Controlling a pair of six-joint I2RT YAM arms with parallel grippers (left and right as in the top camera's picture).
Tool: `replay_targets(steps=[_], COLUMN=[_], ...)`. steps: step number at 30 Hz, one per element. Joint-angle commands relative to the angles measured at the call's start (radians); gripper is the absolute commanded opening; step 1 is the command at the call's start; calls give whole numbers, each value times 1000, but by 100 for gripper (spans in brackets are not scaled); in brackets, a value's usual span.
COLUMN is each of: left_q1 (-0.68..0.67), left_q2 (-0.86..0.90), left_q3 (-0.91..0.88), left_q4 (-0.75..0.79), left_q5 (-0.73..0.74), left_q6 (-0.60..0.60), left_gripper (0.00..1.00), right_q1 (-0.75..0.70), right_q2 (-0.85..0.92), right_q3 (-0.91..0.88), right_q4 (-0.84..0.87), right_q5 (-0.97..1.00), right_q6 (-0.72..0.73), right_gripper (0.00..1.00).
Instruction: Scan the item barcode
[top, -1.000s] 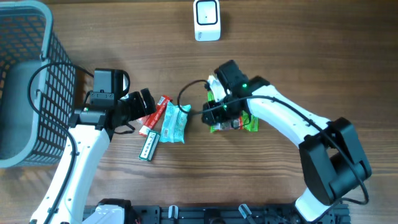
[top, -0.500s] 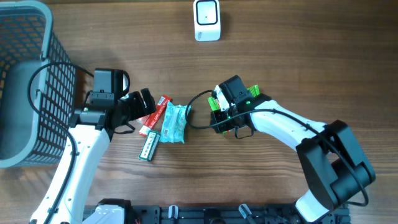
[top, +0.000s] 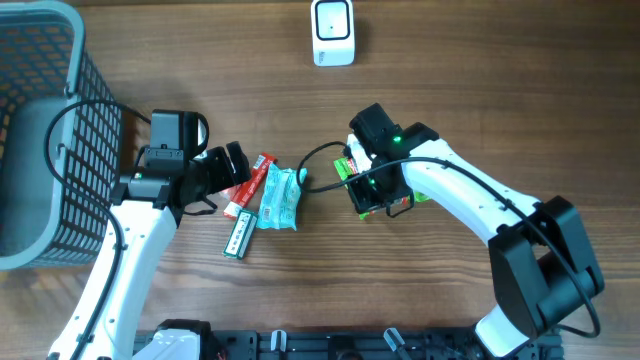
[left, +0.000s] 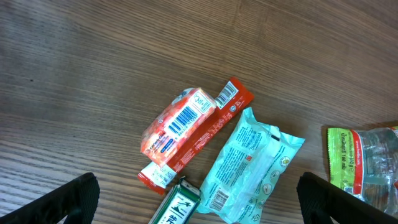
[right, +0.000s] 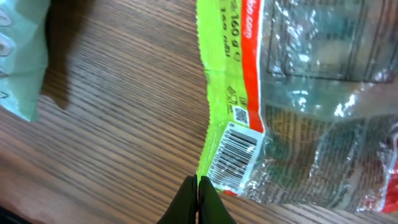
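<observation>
Green packet (right: 298, 124) sits mostly hidden overhead beneath right claw (right: 198, 186).

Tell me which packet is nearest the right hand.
The clear packet with the lime-green edge; the right hand pinches that edge, while the red packets and teal packet lie apart.

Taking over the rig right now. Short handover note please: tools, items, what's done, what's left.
Left tool: open, holding nothing, above the orange packet and teal packet.
Right tool: shut, pinching the green edge of the green snack packet, right beside its barcode.
Scanner: at the far side, well apart from the packet.
Done: the packet looks gripped.
Left: lift it, carry it to the scanner, and turn the barcode toward the scanner.
</observation>
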Motion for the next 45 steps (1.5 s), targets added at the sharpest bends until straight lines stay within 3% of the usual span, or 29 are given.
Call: replay_targets(steps=[1,11,13,15,19,21,26,32,36,40,42,43,44,45], left_q1=[2,2,2,2,2,2,2,-4,-15,-86,-177,-216,-271,-308], left_q2=[0,0,0,0,0,0,0,0,0,11,32,46,71,94], left_q3=[11,11,11,11,11,11,11,11,11,11,11,11,11,11], left_q4=[3,3,3,3,3,2,3,0,34,63,93,105,134,170], left_q5=[-13,-13,-13,-13,-13,-13,-13,322,365,391,370,331,285,283], left_q6=[-13,-13,-13,-13,-13,-13,-13,-13,-12,-171,-200,-249,-306,-328], left_gripper=[100,100,100,100,100,100,100,100,100,55,40,24,4,4], right_q1=[0,0,-1,-3,-12,-45,-101,-74,-69,-140,-226,-264,-330,-376], right_q2=[-8,-8,-19,-53,-111,-124,-119,-119,-125,-180,-193,-192,-192,-191], right_q3=[-21,-305,-284,-209,-84,-80,-132,-325,-321,-140,-56,-36,-29,-29], right_q4=[2,283,277,245,144,116,50,264,307,135,23,-7,-22,-24], right_q5=[50,70,8,-95,-75,-75,26,-73,-359,-390,-387,-381,-358,-339], right_q6=[28,131,103,6,-30,-28,52,79,-27,-130,-178,-196,-208,-211], right_gripper=[4,5,5,13,14,26,12,11,18,31,38,42,54,65])
